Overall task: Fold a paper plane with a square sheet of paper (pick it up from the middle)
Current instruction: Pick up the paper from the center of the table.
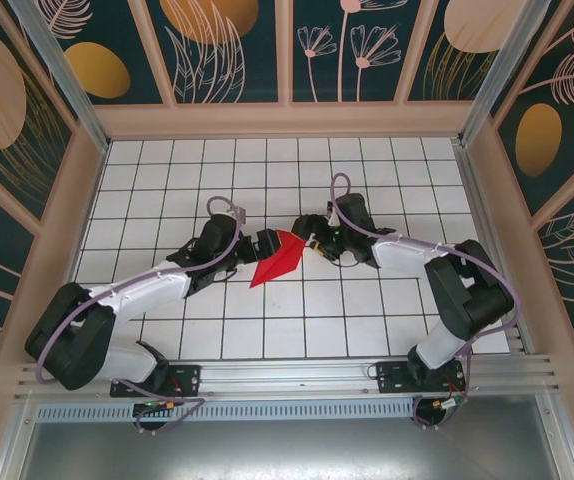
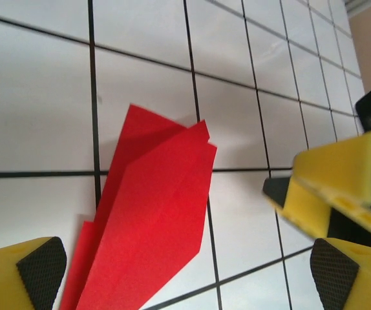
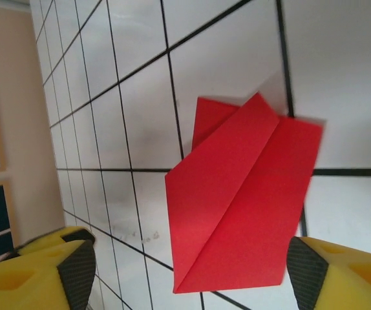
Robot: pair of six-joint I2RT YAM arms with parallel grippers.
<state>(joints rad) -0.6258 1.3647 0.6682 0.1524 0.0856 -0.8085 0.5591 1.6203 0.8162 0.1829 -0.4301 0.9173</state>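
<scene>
A red plane [image 1: 277, 258] rests on the gridded surface [image 1: 367, 320] between the left tool [image 1: 259, 245] and right tool [image 1: 312, 240], both spread apart.

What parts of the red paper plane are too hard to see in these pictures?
Left wrist view: the bright red folded paper plane has its near end cut off by the bottom edge.
Top view: its creases are too small to count, and whether it lies flat cannot be told.
Right wrist view: its right-hand edge is blurred.
Every view: its underside is hidden by the paper itself.
</scene>
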